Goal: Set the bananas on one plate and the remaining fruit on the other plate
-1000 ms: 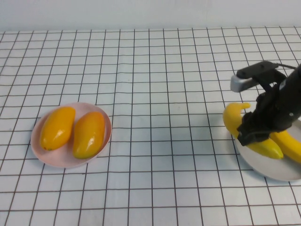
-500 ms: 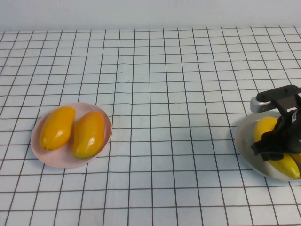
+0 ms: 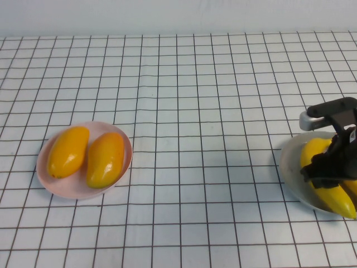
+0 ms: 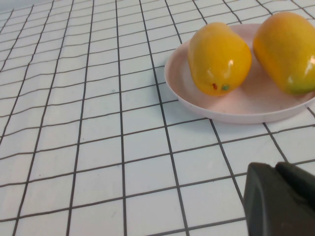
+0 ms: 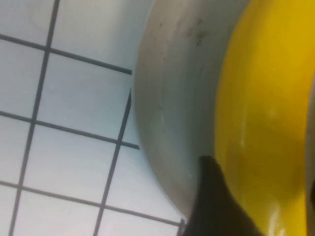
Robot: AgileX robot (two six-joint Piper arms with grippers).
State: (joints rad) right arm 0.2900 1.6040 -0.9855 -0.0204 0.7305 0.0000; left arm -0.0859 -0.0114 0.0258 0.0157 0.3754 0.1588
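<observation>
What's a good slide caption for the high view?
Right gripper over curved yellow bananas on round grey plate; two orange mango-like fruits fill round pink plate.

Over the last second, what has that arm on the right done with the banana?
The right gripper carried the banana rightward from the rim onto the grey plate, lowered it, and is closing around it. The two mangoes on the pink plate stayed put. The left gripper, beside that plate, stayed shut.
</observation>
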